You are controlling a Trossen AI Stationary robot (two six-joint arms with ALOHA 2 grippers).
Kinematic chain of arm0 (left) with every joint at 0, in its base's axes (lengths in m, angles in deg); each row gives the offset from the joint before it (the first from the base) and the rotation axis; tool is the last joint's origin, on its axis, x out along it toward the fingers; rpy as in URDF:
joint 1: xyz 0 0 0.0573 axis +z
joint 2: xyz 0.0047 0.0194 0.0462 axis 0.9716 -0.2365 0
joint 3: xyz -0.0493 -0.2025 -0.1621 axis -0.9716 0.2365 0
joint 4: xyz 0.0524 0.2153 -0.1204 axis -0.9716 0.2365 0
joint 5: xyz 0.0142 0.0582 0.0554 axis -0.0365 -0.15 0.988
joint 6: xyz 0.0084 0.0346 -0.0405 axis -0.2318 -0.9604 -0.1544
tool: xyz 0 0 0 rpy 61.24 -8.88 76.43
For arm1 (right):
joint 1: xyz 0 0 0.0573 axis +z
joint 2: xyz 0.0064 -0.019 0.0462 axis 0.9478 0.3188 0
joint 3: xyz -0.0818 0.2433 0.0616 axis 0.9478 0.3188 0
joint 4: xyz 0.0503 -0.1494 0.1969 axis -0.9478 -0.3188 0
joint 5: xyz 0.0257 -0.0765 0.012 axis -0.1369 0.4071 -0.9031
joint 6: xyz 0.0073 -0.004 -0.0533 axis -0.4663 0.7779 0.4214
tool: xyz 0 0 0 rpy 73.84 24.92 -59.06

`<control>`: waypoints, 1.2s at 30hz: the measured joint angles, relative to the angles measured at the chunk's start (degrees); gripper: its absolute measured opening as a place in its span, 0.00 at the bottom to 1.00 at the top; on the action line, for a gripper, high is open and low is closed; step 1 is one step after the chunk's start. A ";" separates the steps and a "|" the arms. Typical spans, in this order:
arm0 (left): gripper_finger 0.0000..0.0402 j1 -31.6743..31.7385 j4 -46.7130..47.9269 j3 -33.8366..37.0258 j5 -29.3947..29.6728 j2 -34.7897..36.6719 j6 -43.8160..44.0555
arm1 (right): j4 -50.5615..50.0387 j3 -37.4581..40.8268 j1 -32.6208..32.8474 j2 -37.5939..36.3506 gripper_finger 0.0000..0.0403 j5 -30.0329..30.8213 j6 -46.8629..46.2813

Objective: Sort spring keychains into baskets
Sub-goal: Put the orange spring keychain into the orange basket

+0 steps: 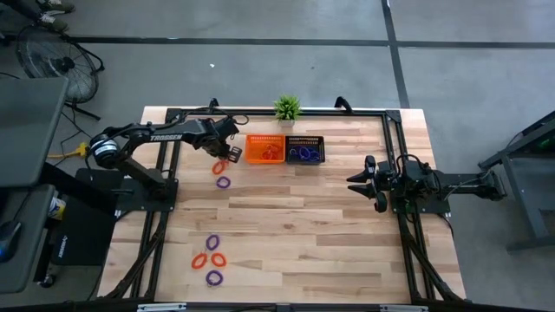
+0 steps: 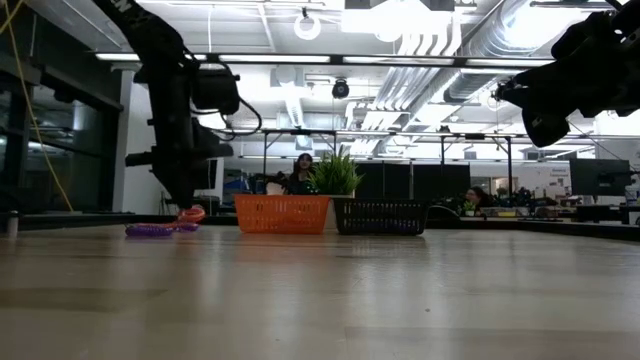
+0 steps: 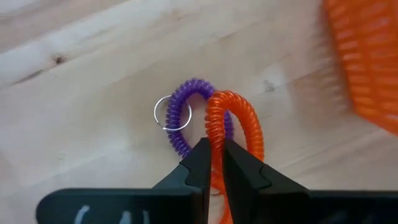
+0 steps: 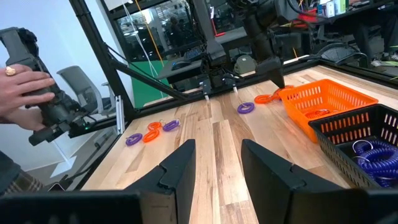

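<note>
My left gripper (image 3: 212,155) is shut on an orange spring keychain (image 3: 239,124) just left of the orange basket (image 1: 265,149). A purple spring keychain (image 3: 183,115) with a metal ring lies flat on the table beneath it. The black basket (image 1: 305,149), with purple coils inside, stands against the orange basket's right side. My right gripper (image 4: 217,165) waits open at the table's right side, holding nothing. Several more orange and purple keychains (image 1: 211,260) lie near the front left. My left gripper pinches one side of the orange keychain's coiled loop (image 3: 215,134) between its two fingers (image 3: 199,165). The fingers come steeply from above and lie across the coil. The loop reaches out past the fingertips over the purple keychain; whether its far end rests on anything I cannot tell.
A small green potted plant (image 1: 287,107) stands behind the baskets at the far edge. A black metal frame (image 1: 395,117) runs along the table's sides. Beyond the table's front side, a person's hand (image 4: 22,84) holds a dark device.
</note>
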 joint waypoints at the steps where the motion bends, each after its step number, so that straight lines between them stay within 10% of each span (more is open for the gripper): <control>1: 0.07 0.00 -0.06 -0.02 0.02 0.65 0.00 | 0.00 0.01 0.00 0.00 0.31 0.01 0.00; 17: 0.07 -0.02 2.93 -0.07 -0.92 13.79 -1.29 | 0.00 0.00 0.00 -0.02 0.31 0.00 0.00; 28: 0.09 -0.04 1.30 -0.12 -0.05 5.18 -1.98 | 0.00 0.01 0.00 -0.01 0.31 0.01 0.00; 36: 0.32 -0.02 -0.50 -0.09 -1.09 1.32 -3.60 | 0.00 0.00 0.00 -0.01 0.31 0.00 0.00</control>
